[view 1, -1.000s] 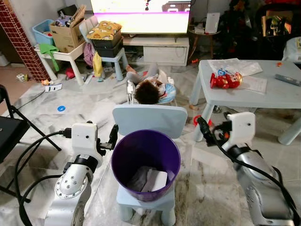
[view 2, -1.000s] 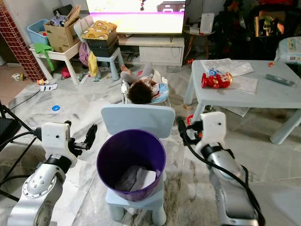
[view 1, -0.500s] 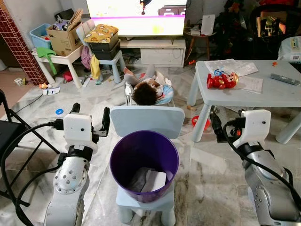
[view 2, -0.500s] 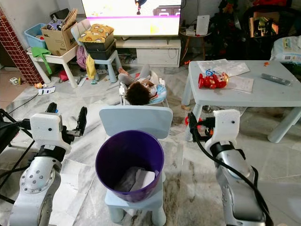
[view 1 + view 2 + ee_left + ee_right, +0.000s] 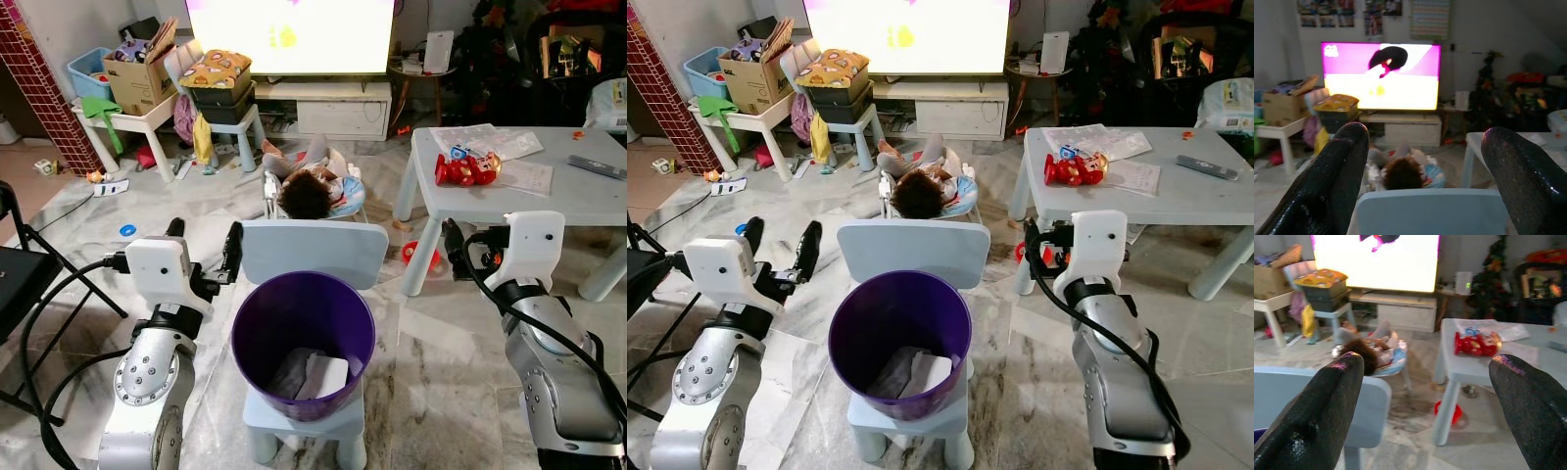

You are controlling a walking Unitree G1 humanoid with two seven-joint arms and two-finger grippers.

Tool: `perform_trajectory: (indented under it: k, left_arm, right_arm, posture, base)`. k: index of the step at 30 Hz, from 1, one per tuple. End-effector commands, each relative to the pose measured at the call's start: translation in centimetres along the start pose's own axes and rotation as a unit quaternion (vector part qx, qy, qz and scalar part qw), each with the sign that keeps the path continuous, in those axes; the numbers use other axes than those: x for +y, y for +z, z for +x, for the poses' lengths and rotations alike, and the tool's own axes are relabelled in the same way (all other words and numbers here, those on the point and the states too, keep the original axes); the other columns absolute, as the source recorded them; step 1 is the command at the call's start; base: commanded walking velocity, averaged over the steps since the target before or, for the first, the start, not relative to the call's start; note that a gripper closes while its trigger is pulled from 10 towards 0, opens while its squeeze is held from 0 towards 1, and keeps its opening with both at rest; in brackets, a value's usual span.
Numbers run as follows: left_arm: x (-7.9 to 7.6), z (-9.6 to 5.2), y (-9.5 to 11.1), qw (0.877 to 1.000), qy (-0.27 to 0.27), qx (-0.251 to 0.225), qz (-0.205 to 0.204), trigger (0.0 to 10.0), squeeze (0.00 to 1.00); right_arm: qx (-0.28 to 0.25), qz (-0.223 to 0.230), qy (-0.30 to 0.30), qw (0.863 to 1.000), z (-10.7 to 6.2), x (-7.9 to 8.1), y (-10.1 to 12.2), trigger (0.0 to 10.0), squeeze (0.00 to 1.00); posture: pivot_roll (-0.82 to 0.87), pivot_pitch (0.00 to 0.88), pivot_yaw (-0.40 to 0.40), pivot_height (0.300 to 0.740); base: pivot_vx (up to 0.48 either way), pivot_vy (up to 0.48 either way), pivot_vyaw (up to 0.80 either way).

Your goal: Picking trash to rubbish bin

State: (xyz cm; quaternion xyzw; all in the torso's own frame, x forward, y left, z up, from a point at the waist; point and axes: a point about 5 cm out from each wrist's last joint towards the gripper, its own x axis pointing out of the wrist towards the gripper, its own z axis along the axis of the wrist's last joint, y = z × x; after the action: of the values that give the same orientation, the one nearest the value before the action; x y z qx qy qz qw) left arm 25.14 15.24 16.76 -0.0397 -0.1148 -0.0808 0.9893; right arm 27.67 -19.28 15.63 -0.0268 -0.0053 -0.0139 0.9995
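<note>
Flanking the purple rubbish bin [image 5: 302, 338] on its small chair [image 5: 311, 253], left claw [image 5: 204, 251] and right claw [image 5: 458, 251] had risen since 1 second earlier, both spread, empty; crumpled trash [image 5: 312, 373] lay inside, drop apparently finished.

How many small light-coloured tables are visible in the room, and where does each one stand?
2: the grey table on the robot's right holding the red toy; the white table at far left under the cardboard box, beside a small chair bearing dark bins. Clutter may hide others.
</note>
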Motion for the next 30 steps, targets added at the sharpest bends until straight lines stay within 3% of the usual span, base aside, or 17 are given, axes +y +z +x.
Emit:
perform_trajectory:
  k: [1, 5, 6, 8, 16, 23, 30]
  left_arm:
    - [0.0, 0.0, 0.5, 1.000, -0.004, -0.010, 0.004, 10.0, 0.00]
    - [0.1, 0.0, 0.4, 1.000, -0.001, -0.012, 0.002, 10.0, 0.00]
    - [0.1, 0.1, 0.5, 1.000, 0.000, -0.014, 0.001, 10.0, 0.00]
    - [0.1, 0.2, 0.6, 1.000, 0.003, -0.017, 0.002, 10.0, 0.00]
    - [0.3, 0.4, 0.6, 1.000, 0.020, -0.023, 0.004, 10.0, 0.00]
    - [0.5, 0.4, -0.1, 0.999, 0.050, 0.005, -0.003, 10.0, 0.00]
    - [0.2, 0.5, -0.9, 0.997, 0.059, 0.040, -0.018, 10.0, 0.00]
  right_arm:
    - [-0.042, -0.014, -0.028, 0.999, -0.3, -0.8, 1.4, 10.0, 0.00]
    - [-0.055, -0.026, -0.068, 0.996, -0.4, -1.6, 1.7, 10.0, 0.00]
    - [-0.060, 0.003, -0.065, 0.996, -0.1, -1.2, 1.7, 10.0, 0.00]
    - [-0.084, 0.013, -0.062, 0.994, 0.1, -0.7, 2.4, 10.0, 0.00]
    - [-0.117, 0.026, -0.070, 0.990, 0.1, -0.2, 3.2, 10.0, 0.00]
    - [-0.106, 0.010, -0.025, 0.994, -0.2, 1.0, 2.8, 10.0, 0.00]
    - [-0.068, 0.022, -0.035, 0.997, -0.1, 0.8, 1.8, 10.0, 0.00]
  posture:
    - [0.05, 0.000, 0.026, 0.740]
    - [0.05, 0.000, 0.026, 0.740]
    - [0.04, 0.000, 0.028, 0.740]
    - [0.04, 0.000, 0.028, 0.740]
    - [0.04, 0.000, 0.025, 0.740]
    - [0.04, 0.000, 0.019, 0.740]
    - [0.04, 0.007, 0.004, 0.740]
  base:
    - [0.000, 0.000, 0.00]
    - [0.000, 0.000, 0.00]
    - [0.000, 0.000, 0.00]
    - [0.000, 0.000, 0.00]
    - [0.000, 0.000, 0.00]
    - [0.000, 0.000, 0.00]
    - [0.000, 0.000, -0.45]
